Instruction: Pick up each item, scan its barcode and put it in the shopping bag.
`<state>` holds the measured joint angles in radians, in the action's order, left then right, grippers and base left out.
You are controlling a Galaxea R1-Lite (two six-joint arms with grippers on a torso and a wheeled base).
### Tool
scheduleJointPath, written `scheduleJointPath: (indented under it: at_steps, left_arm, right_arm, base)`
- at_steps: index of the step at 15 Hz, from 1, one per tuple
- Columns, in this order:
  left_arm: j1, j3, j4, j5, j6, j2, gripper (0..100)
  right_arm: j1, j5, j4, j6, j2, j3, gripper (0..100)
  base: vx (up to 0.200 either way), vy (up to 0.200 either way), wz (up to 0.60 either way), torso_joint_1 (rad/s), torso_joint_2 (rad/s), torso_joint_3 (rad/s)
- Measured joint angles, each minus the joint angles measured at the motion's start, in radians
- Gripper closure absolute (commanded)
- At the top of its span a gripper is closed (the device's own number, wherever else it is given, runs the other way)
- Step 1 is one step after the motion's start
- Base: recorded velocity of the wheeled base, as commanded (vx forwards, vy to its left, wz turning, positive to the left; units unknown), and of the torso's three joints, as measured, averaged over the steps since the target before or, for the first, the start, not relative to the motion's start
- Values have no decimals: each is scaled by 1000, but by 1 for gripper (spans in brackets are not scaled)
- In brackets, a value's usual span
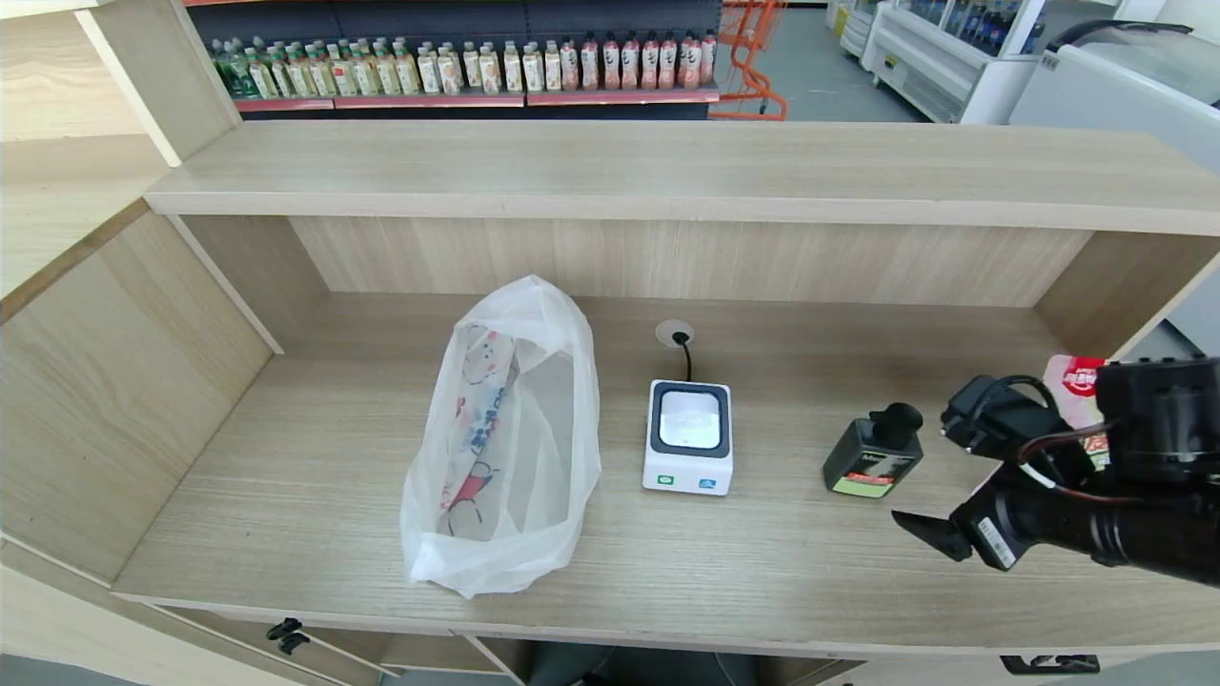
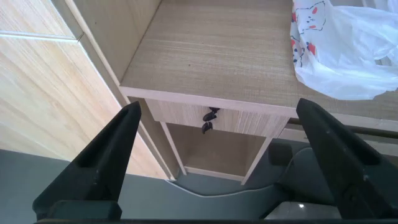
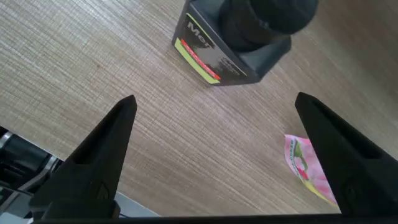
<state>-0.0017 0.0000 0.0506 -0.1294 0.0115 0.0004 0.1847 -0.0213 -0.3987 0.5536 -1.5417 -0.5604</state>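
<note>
Right gripper point(image 1: 923, 469) was open and empty, just right of the dark bottle point(image 1: 872, 455); we judged that the next pick.
Bottle sat on the table point(image 1: 762, 572), right of the scanner point(image 1: 687, 448), apparently upright with cap up, so we took its long axis as vertical. It lay left and slightly far of the right gripper, close but not touching, jaws spread wide. A red-and-pink packet point(image 1: 1075, 379) lay farther right, partly behind that arm. The shopping bag point(image 1: 500, 438) lay left of the scanner with a printed pack inside. Left gripper point(image 2: 219, 109) was open too, off the table's near left edge, well apart from the bottle, so we rated the right arm nearer.
</note>
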Motion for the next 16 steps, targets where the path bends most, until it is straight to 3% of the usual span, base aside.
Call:
scheduleJointPath:
  at_steps: [11, 16]
  left_arm:
    - [0, 0, 0, 0, 0, 0, 0]
    - [0, 0, 0, 0, 0, 0, 0]
  right_arm:
    - [99, 0, -51, 2, -226, -195, 0]
    - [100, 23, -44, 9, -228, -199, 0]
  base:
    - [0, 0, 0, 0, 0, 0]
    - [0, 0, 0, 0, 0, 0]
